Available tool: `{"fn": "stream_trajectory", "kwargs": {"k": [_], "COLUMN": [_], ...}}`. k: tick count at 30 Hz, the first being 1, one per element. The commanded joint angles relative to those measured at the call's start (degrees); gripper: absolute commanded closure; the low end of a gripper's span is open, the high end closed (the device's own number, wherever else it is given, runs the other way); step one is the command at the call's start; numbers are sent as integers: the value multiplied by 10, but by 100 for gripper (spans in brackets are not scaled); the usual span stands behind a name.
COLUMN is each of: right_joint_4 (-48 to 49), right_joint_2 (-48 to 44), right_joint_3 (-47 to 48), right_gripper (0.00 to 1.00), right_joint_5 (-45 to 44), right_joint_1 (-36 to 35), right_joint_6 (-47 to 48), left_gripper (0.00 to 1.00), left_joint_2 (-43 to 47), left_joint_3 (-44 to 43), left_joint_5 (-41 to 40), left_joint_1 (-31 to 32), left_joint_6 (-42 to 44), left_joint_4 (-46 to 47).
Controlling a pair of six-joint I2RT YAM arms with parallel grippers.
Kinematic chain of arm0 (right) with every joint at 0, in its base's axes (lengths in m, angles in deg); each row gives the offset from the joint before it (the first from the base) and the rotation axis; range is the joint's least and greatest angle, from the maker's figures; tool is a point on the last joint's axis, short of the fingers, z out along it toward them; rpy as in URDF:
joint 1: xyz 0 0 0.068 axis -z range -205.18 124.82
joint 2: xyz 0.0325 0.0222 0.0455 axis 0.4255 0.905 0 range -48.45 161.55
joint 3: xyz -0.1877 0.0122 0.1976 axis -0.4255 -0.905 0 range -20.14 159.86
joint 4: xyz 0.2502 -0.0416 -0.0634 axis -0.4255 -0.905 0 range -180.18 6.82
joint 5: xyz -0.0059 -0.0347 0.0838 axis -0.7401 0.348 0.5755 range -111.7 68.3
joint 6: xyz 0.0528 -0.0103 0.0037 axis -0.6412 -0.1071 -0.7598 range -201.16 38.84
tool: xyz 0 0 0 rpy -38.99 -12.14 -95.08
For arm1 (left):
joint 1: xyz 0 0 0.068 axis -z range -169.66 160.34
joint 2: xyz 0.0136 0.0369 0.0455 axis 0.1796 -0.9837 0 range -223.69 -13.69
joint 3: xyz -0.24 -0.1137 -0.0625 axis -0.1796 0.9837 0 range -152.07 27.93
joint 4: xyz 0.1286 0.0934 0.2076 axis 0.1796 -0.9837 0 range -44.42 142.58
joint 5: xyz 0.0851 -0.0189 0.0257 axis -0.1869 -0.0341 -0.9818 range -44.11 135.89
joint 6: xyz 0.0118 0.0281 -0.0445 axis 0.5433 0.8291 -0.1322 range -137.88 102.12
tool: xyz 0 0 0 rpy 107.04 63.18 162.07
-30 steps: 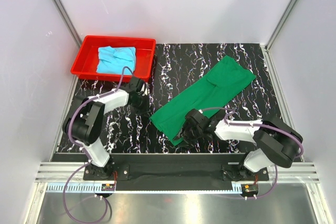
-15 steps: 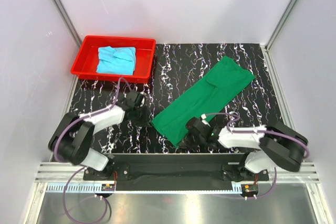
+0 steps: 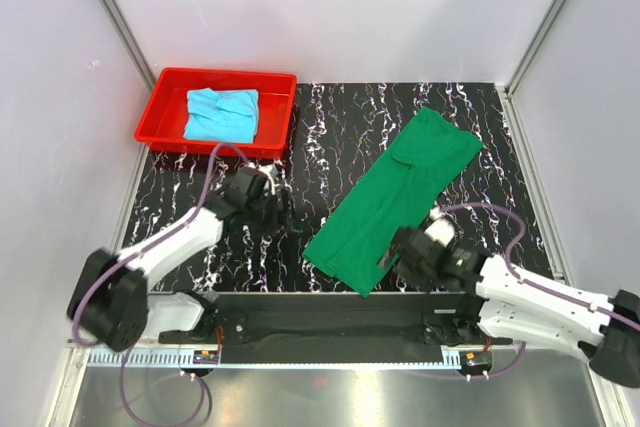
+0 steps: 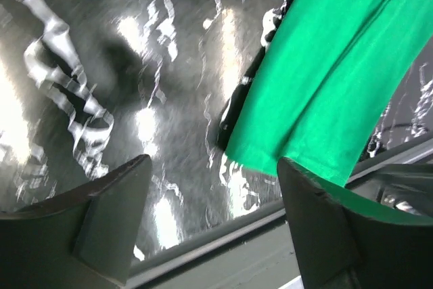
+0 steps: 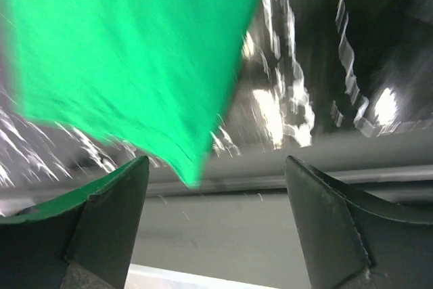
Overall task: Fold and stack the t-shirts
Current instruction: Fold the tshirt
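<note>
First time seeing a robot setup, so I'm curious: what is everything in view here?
table: one, black with white marbling, in front of the arms
tray: one, red, table's far left corner
green t-shirt: one, dark green, folded lengthwise, diagonal on the table
blue t-shirt: one, light cyan-blue, inside the tray
left gripper: one, black, open and empty, left of the green t-shirt's near end
right gripper: one, black, open and empty, by that near end

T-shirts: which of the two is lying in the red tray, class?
The blue t-shirt. It sits folded inside the tray at the far left, while the green t-shirt lies stretched out diagonally on the table.
</note>
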Motion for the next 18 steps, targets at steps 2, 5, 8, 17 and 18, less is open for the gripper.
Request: {"fn": "stream_trajectory", "kwargs": {"k": [2, 5, 8, 17, 18], "right_joint_4": [-75, -6, 41, 145, 149], "right_joint_2": [-1, 50, 131, 435, 459], "right_joint_3": [108, 146, 206, 421, 455], "right_gripper": [10, 11, 13, 23, 25], "right_joint_5": [-133, -60, -54, 63, 80], "right_joint_1": [115, 294, 390, 648, 663], "right_joint_6": [155, 301, 380, 491, 498], "left_gripper": [24, 24, 24, 28, 28], "left_joint_2": [-83, -118, -149, -172, -173], "left_joint_3": [-38, -49, -57, -69, -72], "left_joint_5": [18, -2, -20, -55, -54], "left_joint_1": [20, 38, 59, 72, 72], "left_joint_6": [55, 61, 58, 47, 49], "left_joint_4": [33, 38, 44, 49, 48]}}
